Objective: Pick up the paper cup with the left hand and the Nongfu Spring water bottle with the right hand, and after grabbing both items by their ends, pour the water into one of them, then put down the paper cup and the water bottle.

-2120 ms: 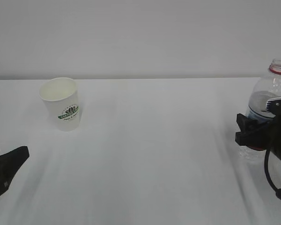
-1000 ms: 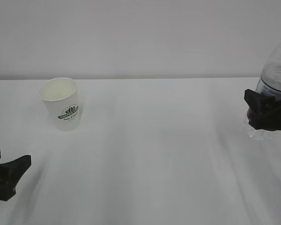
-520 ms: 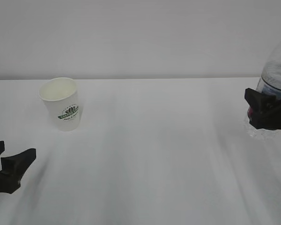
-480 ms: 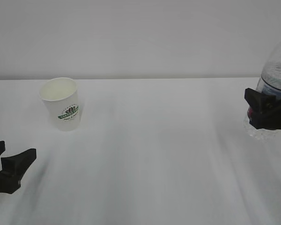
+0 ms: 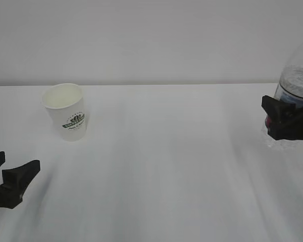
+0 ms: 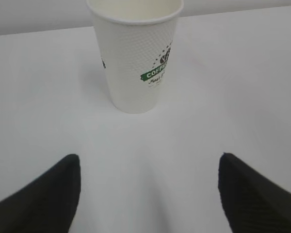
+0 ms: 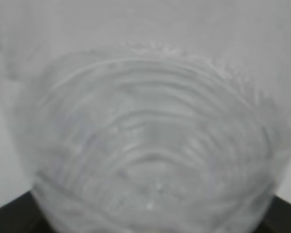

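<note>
Step in hand: the right hand (image 5: 289, 121) is gripping the Nongfu Spring water bottle (image 5: 294, 98) around its lower body at the right edge of the exterior frame, with the bottle apparently hanging clear of the white table (image 5: 166, 166); the paper cup (image 5: 66, 111) is not yet picked up.
Left hand: the left hand (image 5: 7, 176) is sitting low at the lower left of the exterior frame, jaws spread wide and holding nothing.
Cup place: the cup is standing upright at left of centre, apart from the left hand.
Next move: judging by the gap, the left hand is needing to advance until its fingers straddle the cup, then close gently on the thin wall.
Left wrist view: the cup (image 6: 136, 53) is centred between the two fingertips (image 6: 53, 191), its green logo facing right.
Right wrist view: only the ribbed clear bottle (image 7: 150, 160) is filling the frame; the water level is hard to read here.
</note>
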Motion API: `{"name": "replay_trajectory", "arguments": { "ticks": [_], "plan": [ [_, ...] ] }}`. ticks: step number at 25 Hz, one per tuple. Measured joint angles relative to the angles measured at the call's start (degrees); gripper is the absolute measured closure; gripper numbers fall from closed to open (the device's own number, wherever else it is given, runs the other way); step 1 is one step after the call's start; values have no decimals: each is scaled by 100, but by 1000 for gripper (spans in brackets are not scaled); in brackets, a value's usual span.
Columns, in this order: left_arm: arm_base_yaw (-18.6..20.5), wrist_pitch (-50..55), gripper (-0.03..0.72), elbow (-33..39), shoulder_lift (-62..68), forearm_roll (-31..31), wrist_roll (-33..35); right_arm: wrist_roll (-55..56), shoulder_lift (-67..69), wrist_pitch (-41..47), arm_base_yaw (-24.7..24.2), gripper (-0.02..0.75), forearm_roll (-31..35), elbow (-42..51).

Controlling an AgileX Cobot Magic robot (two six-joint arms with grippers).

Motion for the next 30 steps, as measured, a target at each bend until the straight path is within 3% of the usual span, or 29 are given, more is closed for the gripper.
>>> {"name": "replay_trajectory", "arguments": {
  "ticks": [5,30],
  "plan": [
    [0,0,3,-263,68,12,9,0,0,0,0,223,0,0],
    [0,0,-3,-1837,1682,235,-233,0,0,0,0,223,0,0]
  ]
}}
